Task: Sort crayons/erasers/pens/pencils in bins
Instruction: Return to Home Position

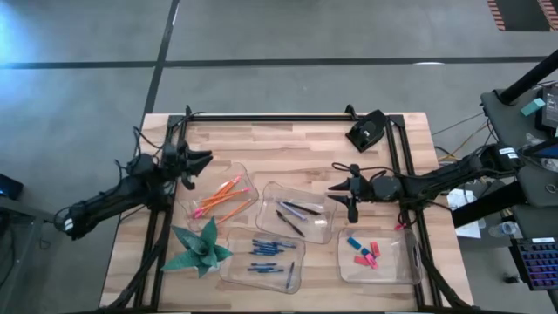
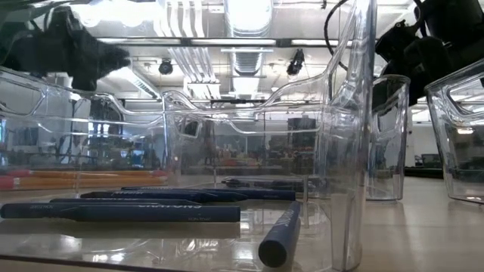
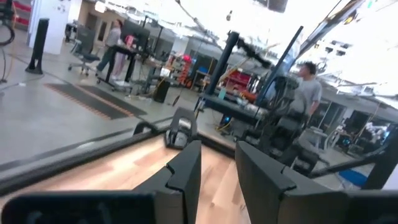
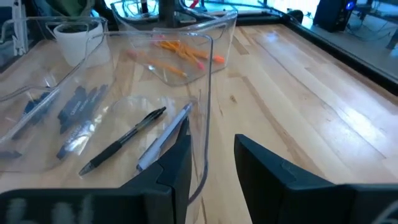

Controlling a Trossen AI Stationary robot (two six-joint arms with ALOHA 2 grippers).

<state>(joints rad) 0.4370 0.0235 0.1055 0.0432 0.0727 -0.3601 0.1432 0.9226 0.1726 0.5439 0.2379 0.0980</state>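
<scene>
If pushed forward level instead of lifted first, could drive the right gripper into the clear wall of the pen bin, shove that bin across the table and bump the pencil bin just beside it. Judged so from the right wrist view, with the rim close under the dark fingers. Would spill little, yet would spoil a tidy layout. Shows those fingers a narrow gap apart, gripping nothing. Less to fear from the left gripper at the table's left side, likewise parted and empty. Could at worst brush the pencil bin just beside its tips on a careless swing.

Looks finished otherwise, with no loose item on the bare wood. Finds the pencils, orange and red, inside their bin, near the left gripper but apart from it. Finds the dark pens in the middle bin, just beside the right gripper's tips, untouched. Finds the blue crayons in the crayon bin next to the green paper plant, well apart from both grippers. Finds the erasers, pink, red and blue, in their bin, near the right gripper without touching it.
</scene>
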